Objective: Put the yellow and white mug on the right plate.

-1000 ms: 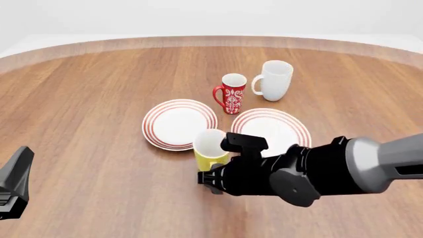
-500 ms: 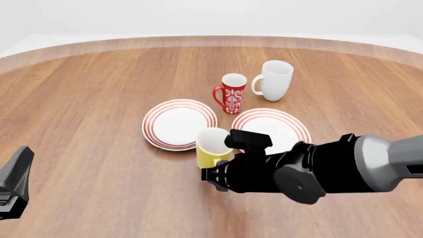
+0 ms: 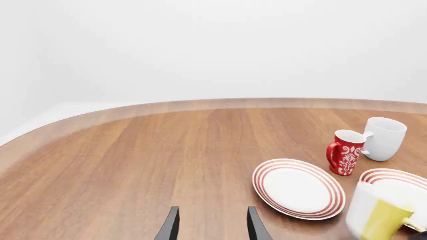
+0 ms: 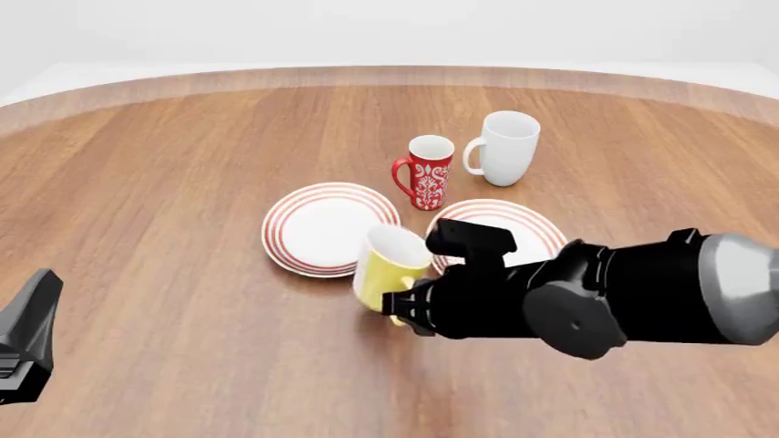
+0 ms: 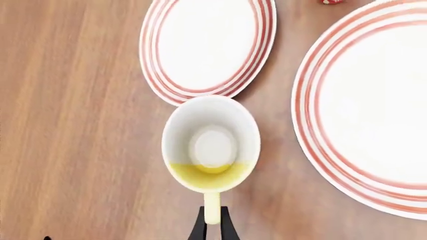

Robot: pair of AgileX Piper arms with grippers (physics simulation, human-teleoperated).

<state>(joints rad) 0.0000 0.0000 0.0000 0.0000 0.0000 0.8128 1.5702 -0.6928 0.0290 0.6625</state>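
Note:
The yellow and white mug (image 4: 389,263) hangs tilted just above the wood, between the two plates, its white inside facing up (image 5: 211,145). My right gripper (image 4: 402,308) is shut on its yellow handle (image 5: 211,207), which is pinched between the two dark fingers. The right plate (image 4: 535,230), white with red rings, lies just right of the mug, partly hidden by my right arm; it also shows in the right wrist view (image 5: 373,110). My left gripper (image 3: 212,227) hangs open over bare wood at the table's near left (image 4: 27,338), far from the mug (image 3: 373,215).
The left plate (image 4: 327,228) lies beside the mug on its left. A red patterned mug (image 4: 426,172) and a taller white mug (image 4: 502,148) stand behind the plates. The table's curved far edge runs across the back.
My right arm has carried the mug up and a little to the right, toward the right plate, and the mug now leans over. The left arm has stayed put.

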